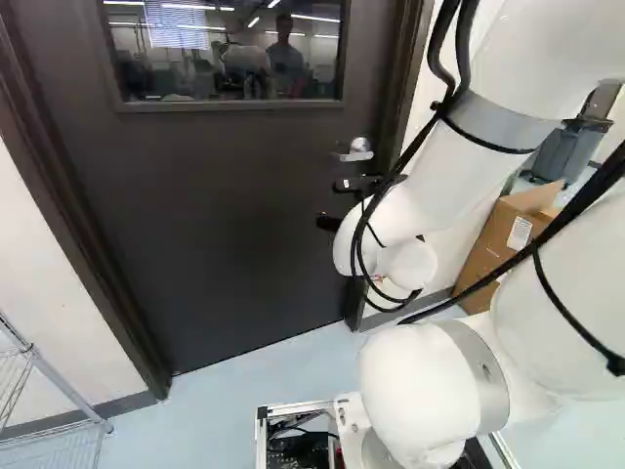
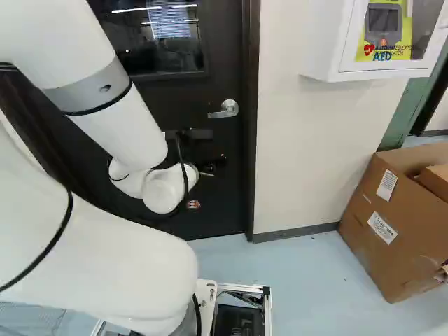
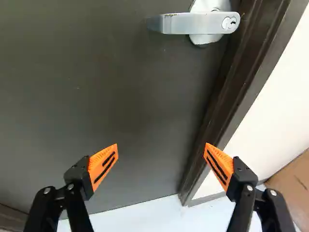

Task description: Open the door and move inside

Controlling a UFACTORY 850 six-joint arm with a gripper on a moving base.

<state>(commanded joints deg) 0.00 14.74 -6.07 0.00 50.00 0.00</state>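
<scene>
Pale wall (image 2: 301, 168) and light floor (image 2: 301, 266) border the dark door (image 1: 225, 234), which sits closed in its frame (image 2: 250, 126). The metal handle (image 3: 174, 23) is on the door. Below the handle, apart from it, the gripper (image 1: 326, 204) has its fingers spread wide. Right of the handle in the right base view are a white wall cabinet (image 2: 325, 42), higher, and a cardboard box (image 2: 392, 238), lower.

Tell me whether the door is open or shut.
Shut: the door fills its frame, with no gap showing along the edge beside the handle.
</scene>
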